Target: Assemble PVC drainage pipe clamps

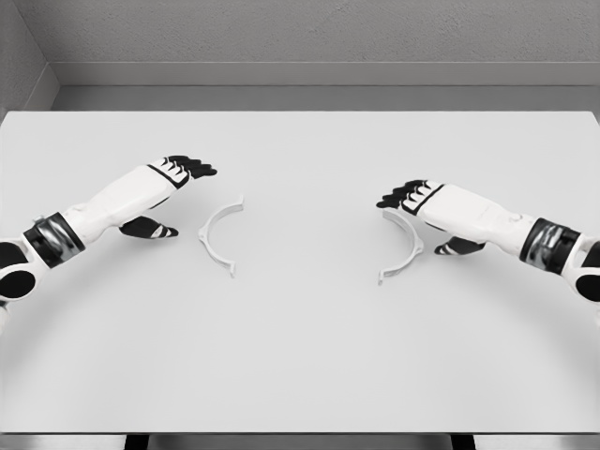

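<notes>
Clamp halves (219, 239) & (403, 251) lie apart on desk (300, 356), ungrasped. Left hand (178, 173) & right hand (417, 199): fingers relaxed, empty. Each half should be pinched mid-arc, ends kept aligned.

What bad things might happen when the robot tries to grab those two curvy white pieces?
1. The thin white half-ring clamp on the left lies flat on the white table; fingers may push it away.
2. The right hand partly covers the other white half-ring clamp, so it might knock it.
</notes>
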Available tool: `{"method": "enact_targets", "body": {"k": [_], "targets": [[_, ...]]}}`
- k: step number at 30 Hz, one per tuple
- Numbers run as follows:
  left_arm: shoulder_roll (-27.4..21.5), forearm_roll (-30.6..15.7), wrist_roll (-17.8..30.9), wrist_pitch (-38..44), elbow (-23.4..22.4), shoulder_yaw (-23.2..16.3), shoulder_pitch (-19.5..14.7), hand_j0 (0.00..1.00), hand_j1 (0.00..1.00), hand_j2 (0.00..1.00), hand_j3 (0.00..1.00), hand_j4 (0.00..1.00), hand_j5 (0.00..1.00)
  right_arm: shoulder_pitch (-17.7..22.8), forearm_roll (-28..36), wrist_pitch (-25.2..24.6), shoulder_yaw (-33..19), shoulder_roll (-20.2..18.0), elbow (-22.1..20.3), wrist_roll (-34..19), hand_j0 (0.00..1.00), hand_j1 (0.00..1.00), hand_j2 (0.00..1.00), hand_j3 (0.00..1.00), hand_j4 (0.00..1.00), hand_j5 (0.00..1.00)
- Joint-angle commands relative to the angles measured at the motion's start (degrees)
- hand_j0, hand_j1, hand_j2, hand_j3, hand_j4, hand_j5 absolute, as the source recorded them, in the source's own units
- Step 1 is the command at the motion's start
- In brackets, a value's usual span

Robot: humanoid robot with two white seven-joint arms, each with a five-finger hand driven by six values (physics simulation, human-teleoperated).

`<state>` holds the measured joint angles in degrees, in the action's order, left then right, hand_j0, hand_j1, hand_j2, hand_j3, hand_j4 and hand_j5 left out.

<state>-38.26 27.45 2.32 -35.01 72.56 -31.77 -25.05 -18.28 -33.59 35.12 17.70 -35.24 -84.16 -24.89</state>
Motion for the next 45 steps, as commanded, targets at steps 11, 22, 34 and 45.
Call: {"method": "enact_targets", "body": {"k": [11, 22, 34, 45], "targets": [[1.88, -0.20, -0.03, 0.01, -2.77, 0.04, -0.79, 1.00, 1.00, 1.00, 1.00, 1.00, 1.00, -1.06, 0.28, -0.12, 1.02, 1.40, 1.54, -0.07, 1.00, 1.00, 1.00, 1.00, 1.00, 1.00], [3.55, -0.02, -0.03, 0.01, -2.69, -1.02, -0.79, 1.00, 1.00, 1.00, 1.00, 1.00, 1.00, -2.46, 0.19, -0.12, 2.69, 2.72, 2.86, -0.07, 1.00, 1.00, 1.00, 1.00, 1.00, 1.00], [4.51, -0.02, -0.03, 0.01, -2.33, -1.02, -0.79, 1.00, 1.00, 1.00, 1.00, 1.00, 1.00, -4.39, -0.51, -0.12, 3.13, 4.39, 5.14, -0.07, 1.00, 1.00, 1.00, 1.00, 1.00, 1.00], [5.92, -0.11, -0.03, 0.01, -2.07, -1.02, -0.70, 1.00, 1.00, 1.00, 1.00, 1.00, 1.00, -5.10, -1.30, -0.12, 3.40, 6.23, 6.02, -0.07, 1.00, 1.00, 1.00, 1.00, 1.00, 1.00]]}}
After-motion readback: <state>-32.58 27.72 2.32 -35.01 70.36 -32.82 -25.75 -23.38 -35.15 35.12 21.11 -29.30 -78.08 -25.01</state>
